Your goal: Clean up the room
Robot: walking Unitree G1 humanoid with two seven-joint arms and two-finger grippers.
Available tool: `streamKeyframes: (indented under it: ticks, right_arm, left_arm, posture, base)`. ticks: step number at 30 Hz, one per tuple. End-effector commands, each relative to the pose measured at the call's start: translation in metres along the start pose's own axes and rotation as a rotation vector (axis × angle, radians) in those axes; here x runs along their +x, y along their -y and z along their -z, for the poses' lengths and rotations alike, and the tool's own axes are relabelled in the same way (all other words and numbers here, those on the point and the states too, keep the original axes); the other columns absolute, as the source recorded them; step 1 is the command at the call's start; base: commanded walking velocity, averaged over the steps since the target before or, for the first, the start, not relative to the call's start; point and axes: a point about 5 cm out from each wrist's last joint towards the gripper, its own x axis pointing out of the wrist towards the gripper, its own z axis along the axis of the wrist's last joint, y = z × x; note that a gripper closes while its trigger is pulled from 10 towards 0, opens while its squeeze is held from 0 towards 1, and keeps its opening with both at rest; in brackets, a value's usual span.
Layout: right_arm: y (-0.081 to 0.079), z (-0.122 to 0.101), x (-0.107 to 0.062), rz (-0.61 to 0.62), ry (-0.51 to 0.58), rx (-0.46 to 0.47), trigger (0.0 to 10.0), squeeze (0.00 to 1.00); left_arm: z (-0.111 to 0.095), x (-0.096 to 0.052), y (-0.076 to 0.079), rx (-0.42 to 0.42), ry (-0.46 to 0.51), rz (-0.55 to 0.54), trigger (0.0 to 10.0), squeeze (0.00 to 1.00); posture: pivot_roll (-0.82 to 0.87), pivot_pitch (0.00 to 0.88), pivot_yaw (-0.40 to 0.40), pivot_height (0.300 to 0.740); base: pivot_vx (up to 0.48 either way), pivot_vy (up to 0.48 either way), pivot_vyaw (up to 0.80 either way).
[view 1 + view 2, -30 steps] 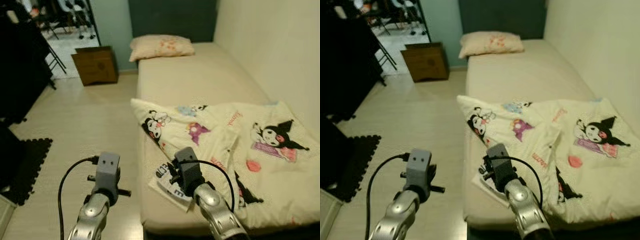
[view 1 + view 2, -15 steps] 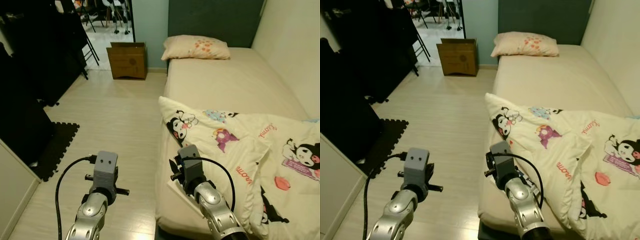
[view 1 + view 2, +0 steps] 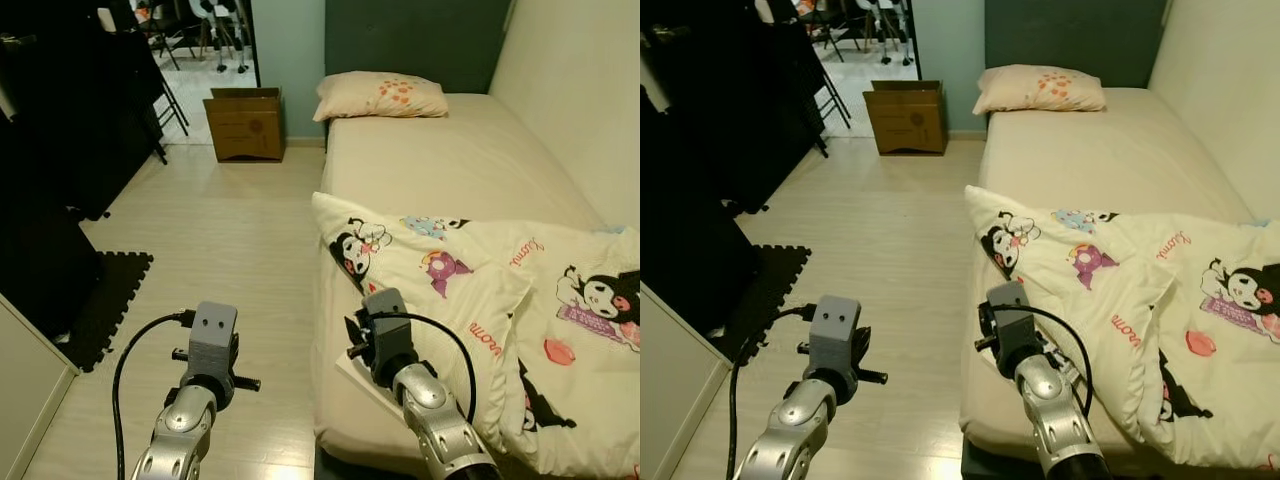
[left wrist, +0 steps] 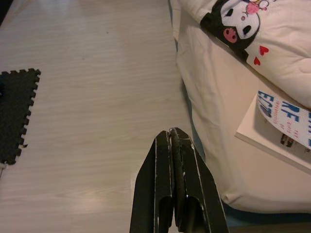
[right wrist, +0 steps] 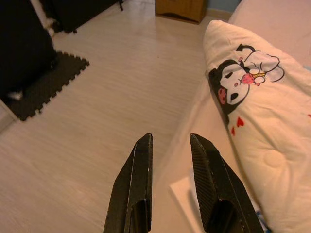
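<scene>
Book (image 4: 284, 131) lies at the bed's (image 3: 450, 170) near left edge, beside the cartoon blanket (image 3: 500, 300). My right gripper (image 5: 170, 160) hovers over it, fingers apart; my left gripper (image 4: 171, 160), pinched shut, hangs above bare floor (image 3: 220, 240). Cardboard box (image 3: 245, 123) stands far left.

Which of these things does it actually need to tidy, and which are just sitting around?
Likely part of the tidying:
- book at the bed's edge
- crumpled cartoon blanket

Just there:
- pillow at the head of the bed
- cardboard box on the floor
- black foam mat
</scene>
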Motion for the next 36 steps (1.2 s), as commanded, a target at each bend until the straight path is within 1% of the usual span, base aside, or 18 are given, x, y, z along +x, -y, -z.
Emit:
streamKeyframes:
  ticks: [1,29,36]
  right_arm:
    - [-0.0009,0.0062,-0.0009,0.008,-0.029,0.030,10.0,0.00]
    - [-0.0020,0.0058,-0.0011,0.011,-0.026,0.036,10.0,0.00]
    - [-0.0018,0.0057,-0.0009,0.015,-0.025,0.040,10.0,0.00]
  left_arm:
    - [0.0053,-0.0019,-0.0022,0.015,-0.029,-0.001,10.0,0.00]
    - [0.0046,-0.0001,-0.0019,0.019,-0.034,0.015,10.0,0.00]
    - [0.0047,0.0006,-0.0014,0.017,-0.037,0.019,10.0,0.00]
  posture:
    - [-0.03,0.105,0.041,0.740]
    - [-0.03,0.108,0.049,0.740]
    - [-0.03,0.106,0.053,0.740]
  base:
    - [0.000,0.375,-0.58]
    - [0.000,0.361,-0.78]
    - [0.000,0.282,-0.80]
